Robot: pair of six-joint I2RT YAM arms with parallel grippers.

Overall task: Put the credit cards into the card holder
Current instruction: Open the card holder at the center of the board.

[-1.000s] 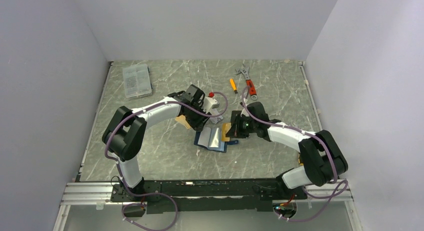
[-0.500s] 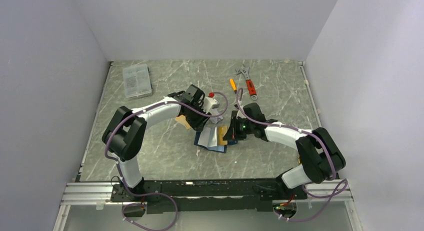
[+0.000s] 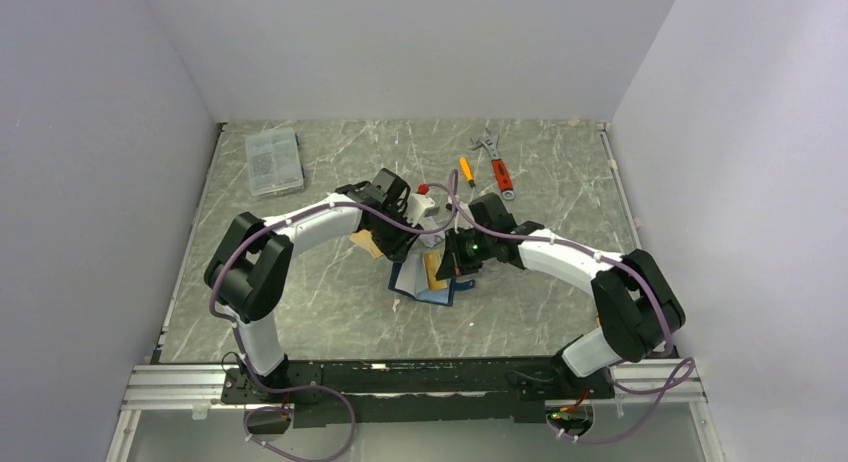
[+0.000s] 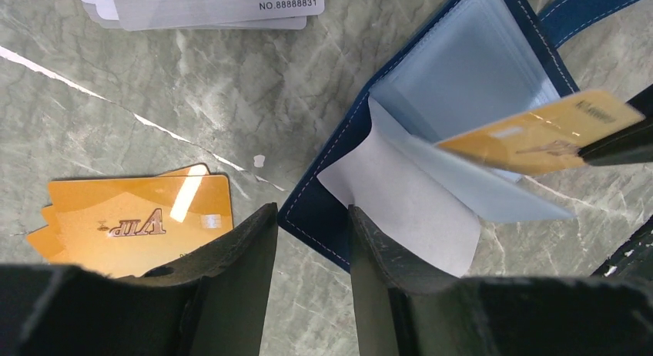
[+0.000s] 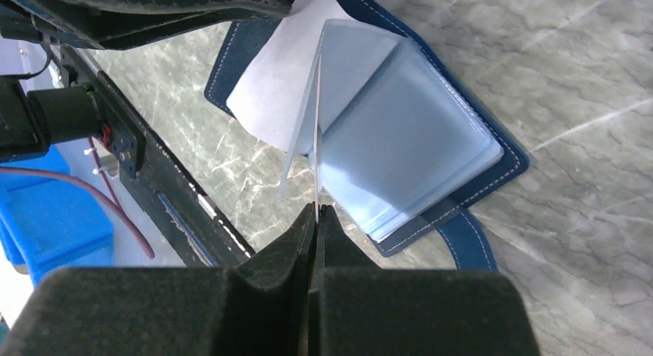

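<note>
**While the right tool pinches a gold card, the holder lies open**

As you look down from the top cam, the card holder [image 3: 425, 285] lies open on the worktop [image 3: 330, 302], approx midway btwn the two arms, navy cover down and clear sleeves up. Your right tool [image 5: 316, 212] is clenched on a gold card [image 4: 539, 129]. In the right wrist cam the jaws are pressed together w/ the card edge-on btwn them. The card is tilted, off the worktop, over the sleeves. Its free end sits among the lifted leaves, beside a white leaf [image 5: 262, 94] that stands up from the holder. You can't tell whether it's inside a pocket.

Your left tool [image 4: 312, 233] is at the holder's left side. Its jaws are part-way apart and the cover's left corner lies in the gap, close against both fingers [image 4: 246, 248]. You can't tell if they pinch it or only straddle it.

Other cards lie flat on the worktop:
- a gold stack [image 4: 138, 209], fanned, marked VIP, just left of the holder but not touching it
- silver cards [image 4: 208, 1], overlapped, on the holder's far side

At the far end, well apart from the holder, there's a compartment box [image 3: 273, 160] on the left. A wrench [image 3: 497, 162] and a screwdriver [image 3: 466, 170] lie right of centre.
</note>
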